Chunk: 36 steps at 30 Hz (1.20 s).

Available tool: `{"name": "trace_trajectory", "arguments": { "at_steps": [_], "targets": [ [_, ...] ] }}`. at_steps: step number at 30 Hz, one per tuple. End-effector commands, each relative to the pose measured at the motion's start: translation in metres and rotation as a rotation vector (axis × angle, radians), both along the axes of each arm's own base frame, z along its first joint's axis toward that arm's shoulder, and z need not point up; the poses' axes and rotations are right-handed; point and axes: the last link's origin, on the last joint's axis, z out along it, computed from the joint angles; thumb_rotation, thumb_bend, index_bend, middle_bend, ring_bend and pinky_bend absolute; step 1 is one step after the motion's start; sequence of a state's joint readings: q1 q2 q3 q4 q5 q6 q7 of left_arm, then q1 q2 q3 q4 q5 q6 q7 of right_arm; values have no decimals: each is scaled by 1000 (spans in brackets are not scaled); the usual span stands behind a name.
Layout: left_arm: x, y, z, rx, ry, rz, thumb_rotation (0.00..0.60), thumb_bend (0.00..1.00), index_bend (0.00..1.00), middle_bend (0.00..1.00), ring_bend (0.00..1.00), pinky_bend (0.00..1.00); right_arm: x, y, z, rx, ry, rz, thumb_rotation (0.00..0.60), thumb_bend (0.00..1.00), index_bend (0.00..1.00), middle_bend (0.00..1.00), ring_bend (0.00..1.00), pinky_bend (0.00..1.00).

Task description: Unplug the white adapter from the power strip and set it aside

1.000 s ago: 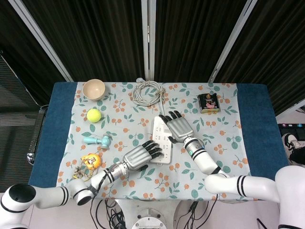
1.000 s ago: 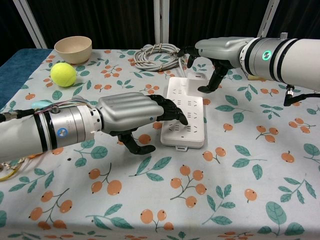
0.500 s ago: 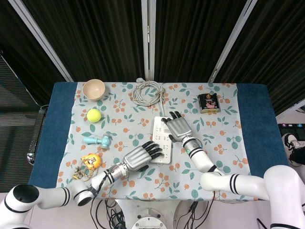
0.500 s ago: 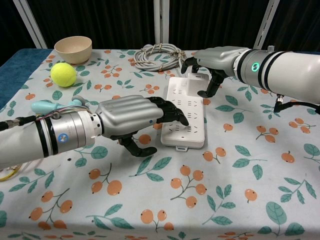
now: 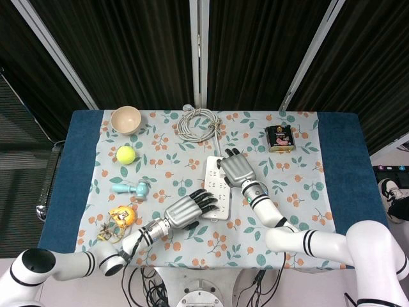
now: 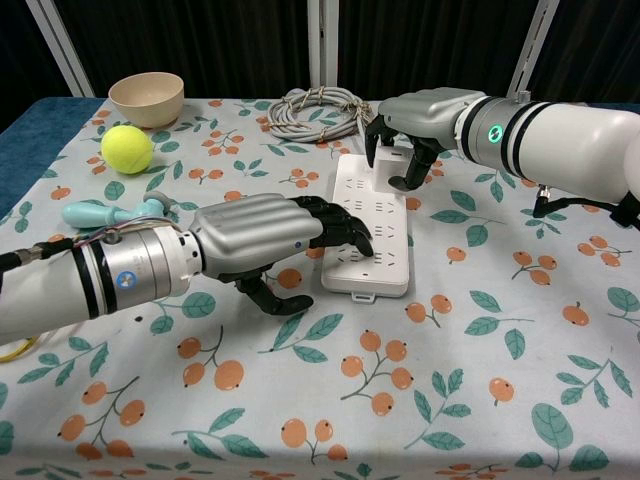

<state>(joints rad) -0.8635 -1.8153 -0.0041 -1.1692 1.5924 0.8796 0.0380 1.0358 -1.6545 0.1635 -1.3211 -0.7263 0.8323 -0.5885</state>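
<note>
Nearest the robot, the left hand (image 6: 265,238) lies palm-down with its dark fingers (image 6: 345,232) stretched flat onto the near end of the white rectangular power strip (image 6: 370,225), seemingly bracing it against the leaf-and-berry patterned tabletop (image 6: 480,350). At the strip's far end, the right hand (image 6: 425,120) curls around the small white adapter (image 6: 390,165), fingers either side; a firm pinch cannot be confirmed. The grasping step is in hand; next comes a straight upward pull

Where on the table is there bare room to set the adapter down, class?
Bare cloth lies right of the power strip, below the tin, out to the blue edge. The left is crowded: bowl, ball, teal tool, orange toy. The cable coil fills the back middle.
</note>
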Motion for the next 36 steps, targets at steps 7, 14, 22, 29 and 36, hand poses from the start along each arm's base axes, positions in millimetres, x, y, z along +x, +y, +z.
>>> {"name": "trace_trajectory", "arguments": {
  "at_steps": [7,14,22,29,36],
  "targets": [
    [-1,0,-1,-30,-24,25,600,379,180,170,47,82,2,0,-1,-4,-3,21,600,350,761,663,321,242],
    [-1,1,-2,-73,-38,56,600,379,180,170,47,84,2,2,3,-5,-71,6,600,375,875,718,362,282],
    [0,2,-3,-96,-40,71,600,379,180,170,47,85,-6,3,9,-9,-127,-14,600,382,935,748,384,304],
    [1,2,-4,-100,-41,70,600,379,179,170,47,85,-16,3,9,-18,-141,-23,600,398,980,774,412,321],
    [0,4,-3,-99,-38,74,600,379,180,170,47,86,-21,0,22,-48,-190,-35,600,404,999,786,418,328]
  ]
}}
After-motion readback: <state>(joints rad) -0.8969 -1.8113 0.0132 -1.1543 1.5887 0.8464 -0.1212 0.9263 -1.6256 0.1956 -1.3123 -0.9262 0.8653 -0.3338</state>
